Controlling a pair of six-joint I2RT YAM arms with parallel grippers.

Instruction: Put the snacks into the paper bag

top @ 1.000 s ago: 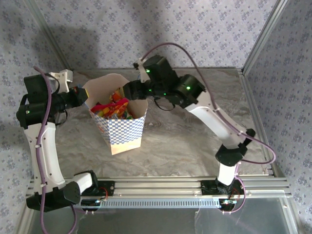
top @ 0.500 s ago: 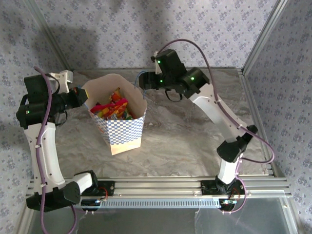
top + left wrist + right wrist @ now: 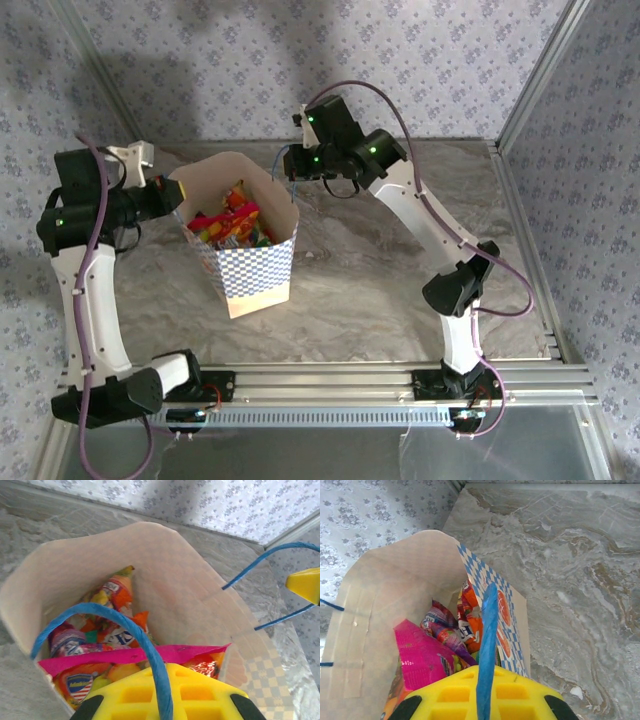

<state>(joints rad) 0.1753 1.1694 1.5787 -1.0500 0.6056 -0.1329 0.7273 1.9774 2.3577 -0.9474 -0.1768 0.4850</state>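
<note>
The paper bag [image 3: 247, 262] stands upright on the left part of the table, its mouth held wide. Inside lie the snacks [image 3: 230, 224]: a large pink bag [image 3: 420, 655], an orange packet [image 3: 472, 616] and a purple packet [image 3: 439, 622], also the pink bag [image 3: 131, 655] in the left wrist view. My left gripper [image 3: 172, 195] is at the bag's left rim, shut on a blue cord handle [image 3: 124, 623]. At the back right rim my right gripper [image 3: 291, 166] is shut on the other blue handle [image 3: 488, 635]. Its yellow finger [image 3: 305, 584] shows past the bag.
The marble-patterned tabletop [image 3: 370, 290] lies open round the bag. Patterned walls close the back and both sides, with a metal post [image 3: 530, 80] at the right corner. An aluminium rail [image 3: 330, 385] carrying both arm bases runs along the near edge.
My right gripper came down to the bag's back right rim and shut on the blue handle. The left gripper kept its hold.
</note>
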